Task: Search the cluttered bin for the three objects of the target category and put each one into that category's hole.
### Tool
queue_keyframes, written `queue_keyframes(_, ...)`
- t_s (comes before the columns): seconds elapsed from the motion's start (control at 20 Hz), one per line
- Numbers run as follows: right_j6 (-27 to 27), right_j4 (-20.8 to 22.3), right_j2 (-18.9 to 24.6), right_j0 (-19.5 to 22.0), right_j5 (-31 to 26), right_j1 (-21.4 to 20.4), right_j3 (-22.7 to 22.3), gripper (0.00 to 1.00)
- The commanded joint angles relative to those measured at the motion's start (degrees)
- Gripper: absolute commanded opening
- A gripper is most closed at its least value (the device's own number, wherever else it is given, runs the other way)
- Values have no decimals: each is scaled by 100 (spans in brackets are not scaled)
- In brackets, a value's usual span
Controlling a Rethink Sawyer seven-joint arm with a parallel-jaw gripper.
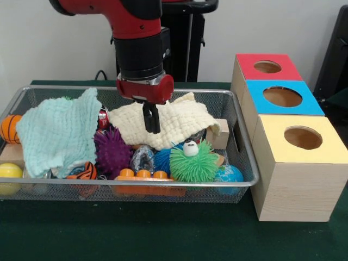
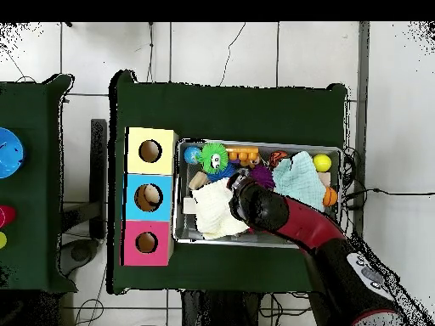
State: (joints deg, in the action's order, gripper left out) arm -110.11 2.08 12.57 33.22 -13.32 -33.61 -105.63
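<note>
In the front view the bin [image 1: 239,182] stretches wide on the left, and the gripper [image 1: 151,126] is over the cream cloth [image 1: 174,124] at its middle, fingers pinched nearly together. The blue box's hole [image 1: 283,97] waits off right, beyond the rim.

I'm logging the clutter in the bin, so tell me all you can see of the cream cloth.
The cream cloth is a soft, waffle-textured fabric, crumpled and draped over hidden items at the far side of the bin. Its edges are wavy. The gripper is above its front fold with fingers close together. It lies beside the mint cloth, above a purple spiky ball, and against a wooden block.
</note>
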Motion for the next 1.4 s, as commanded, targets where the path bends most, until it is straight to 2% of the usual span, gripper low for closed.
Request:
queue_keyframes(0.05, 286, 695, 289, 124, 141, 511, 645, 0)
queue_keyframes(0.35, 85, 916, 254, 50, 270, 758, 930, 0)
queue_keyframes(0.65, -112, 1166, 169, -5, 756, 1153, 1156, 0)
queue_keyframes(0.85, -65, 1330, 199, 76, 821, 1275, 1263, 0)
queue_keyframes(1.05, -23, 1445, 227, 176, 772, 1241, 1256, 0)
queue_keyframes(1.4, -44, 1544, 230, 280, 534, 889, 1051, 0)
